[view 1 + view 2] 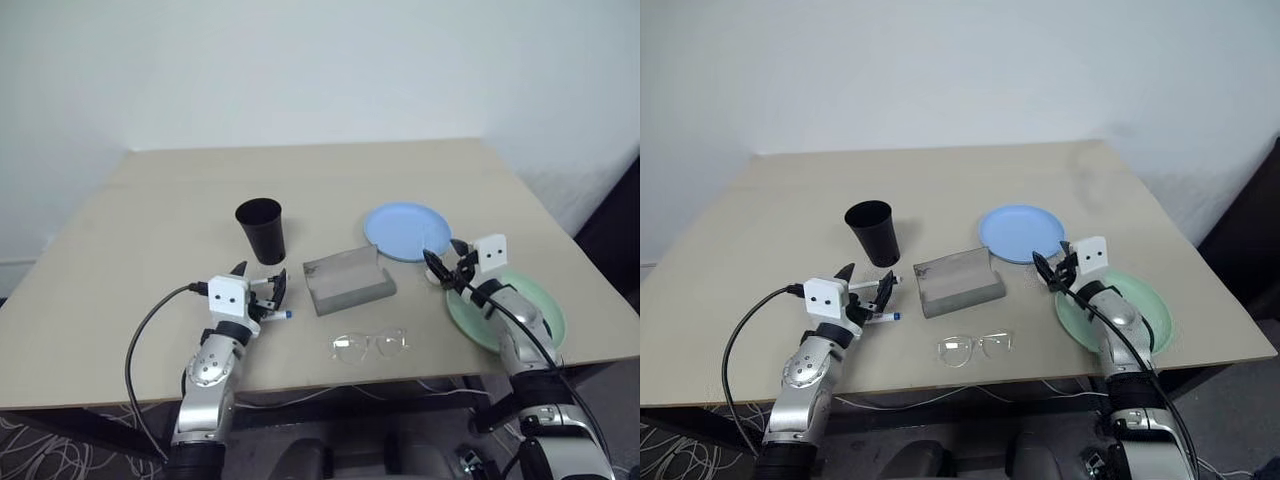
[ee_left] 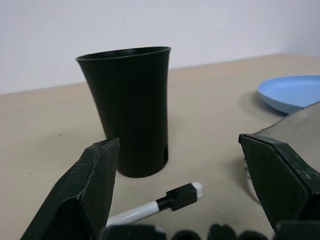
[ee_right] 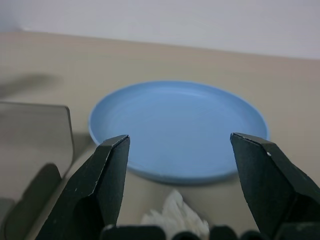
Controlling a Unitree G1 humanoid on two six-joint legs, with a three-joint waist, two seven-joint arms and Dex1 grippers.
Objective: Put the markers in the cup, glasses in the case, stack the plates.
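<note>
The black cup (image 1: 261, 230) stands upright left of centre. My left gripper (image 1: 262, 277) is open just in front of it, level with the table. A white marker (image 2: 160, 205) lies on the table between its fingers, untouched. A second marker (image 1: 279, 315) with a blue end lies beside that gripper. The grey case (image 1: 348, 280) sits mid-table with the clear glasses (image 1: 370, 345) in front of it near the table's edge. My right gripper (image 1: 445, 262) is open and empty, pointing at the blue plate (image 3: 180, 130), over the rim of the green plate (image 1: 510, 312).
A small white crumpled bit (image 3: 175, 216) lies on the table between the two plates, just under my right gripper. The far half of the tan table (image 1: 300, 175) is bare up to the white wall. A black cable (image 1: 140, 340) loops off my left wrist.
</note>
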